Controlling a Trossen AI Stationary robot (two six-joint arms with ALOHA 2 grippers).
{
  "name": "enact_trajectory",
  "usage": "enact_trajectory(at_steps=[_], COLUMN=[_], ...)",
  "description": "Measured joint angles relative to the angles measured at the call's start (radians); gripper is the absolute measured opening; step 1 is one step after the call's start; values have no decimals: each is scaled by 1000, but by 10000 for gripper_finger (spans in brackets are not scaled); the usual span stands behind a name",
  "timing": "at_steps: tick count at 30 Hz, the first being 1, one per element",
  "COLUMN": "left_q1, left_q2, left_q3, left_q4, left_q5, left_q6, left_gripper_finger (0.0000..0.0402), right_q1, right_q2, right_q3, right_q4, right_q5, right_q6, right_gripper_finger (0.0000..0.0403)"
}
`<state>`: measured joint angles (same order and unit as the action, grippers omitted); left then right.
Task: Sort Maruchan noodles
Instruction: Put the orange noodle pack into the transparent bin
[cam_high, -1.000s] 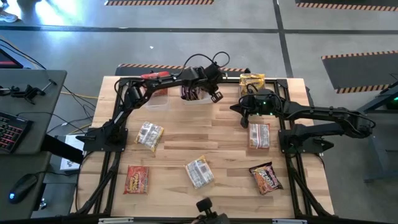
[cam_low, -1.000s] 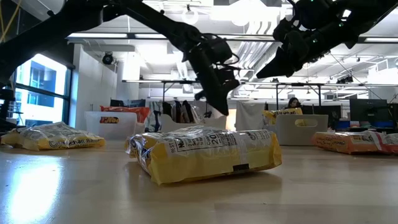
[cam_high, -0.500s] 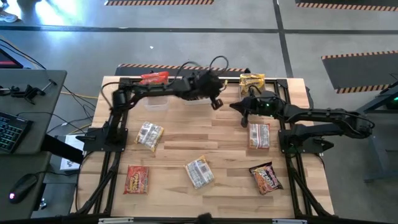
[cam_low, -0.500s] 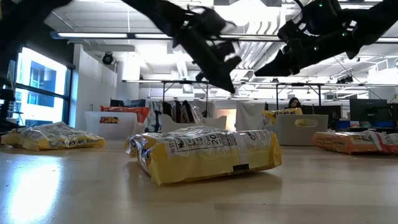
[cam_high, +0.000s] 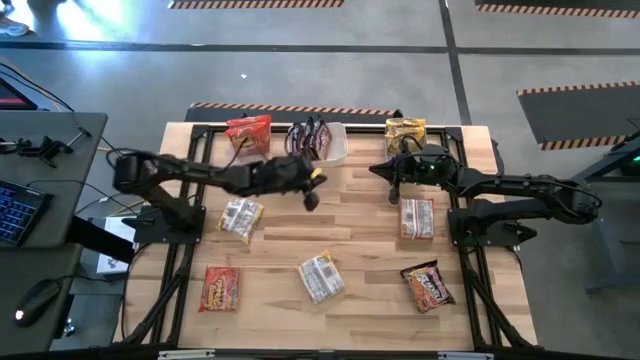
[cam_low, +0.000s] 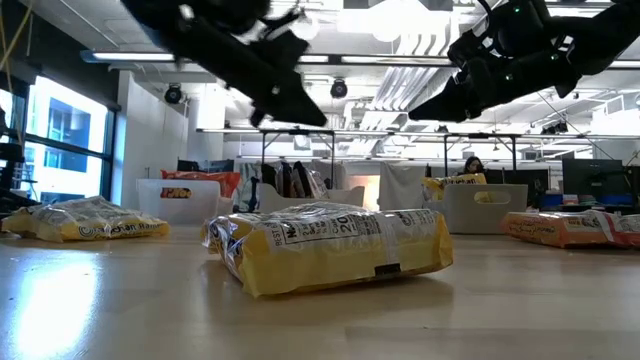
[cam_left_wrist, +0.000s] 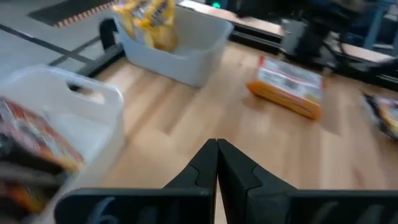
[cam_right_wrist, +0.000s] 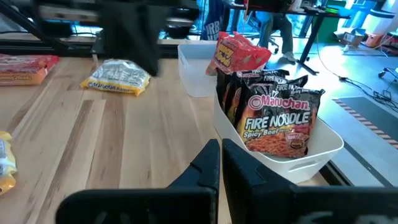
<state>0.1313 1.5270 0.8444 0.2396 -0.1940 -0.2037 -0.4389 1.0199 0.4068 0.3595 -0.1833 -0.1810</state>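
Above the middle of the tabletop, toward its far edge, the left gripper (cam_high: 311, 200) hangs with its fingers pressed together and nothing between them; the left wrist view shows the two dark tips meeting over bare wood. Near the far edge on the right side, the right gripper (cam_high: 393, 196) hovers likewise closed and empty, just short of an orange-and-white packet (cam_high: 417, 217) lying flat by the right edge.

Three clear tubs stand along the far edge. The left tub (cam_high: 243, 165) holds a red-orange packet (cam_high: 248, 131), the middle tub (cam_high: 338, 145) holds dark Fire Noodle packets (cam_right_wrist: 275, 127) standing on edge, and the right tub (cam_left_wrist: 193, 59) holds yellow ones (cam_high: 405, 131).

Five Maruchan noodles remain loose on the wood: a yellow packet (cam_high: 241, 216) left of centre, another yellow one (cam_high: 320, 276) near the middle of the near edge, a red-orange one (cam_high: 218, 288) at the near left corner, a dark one (cam_high: 429, 284) at the near right corner, and the one beside the right gripper.

Each packet is judged light, with a crinkly, slippery film over a brittle noodle block that could crack under a hard squeeze. Lying flat, they offer little height; the best hold is probably across the short width at mid-length, or on a crimped end seam, with jaws opened first and closed gently.
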Motion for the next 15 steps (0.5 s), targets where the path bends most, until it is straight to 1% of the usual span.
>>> enact_trajectory(at_steps=[4,7,11,15], left_q1=[-81,-144,-245,-366], left_q2=[-78,-125,-182,-239], left_q3=[-91,-115,-118,-118], left_q4=[-27,-134,-353,-533], left_q5=[-23,19,84,75], left_q6=[-76,-184,-411,-692], left_gripper_finger=[1,1,1,1], right_q1=[0,0,0,0], right_q2=[0,0,0,0], right_q3=[0,0,0,0], right_q4=[0,-2,-2,-3], right_q5=[0,0,0,0], right_q6=[0,1,16,16], right_gripper_finger=[0,0,0,0])
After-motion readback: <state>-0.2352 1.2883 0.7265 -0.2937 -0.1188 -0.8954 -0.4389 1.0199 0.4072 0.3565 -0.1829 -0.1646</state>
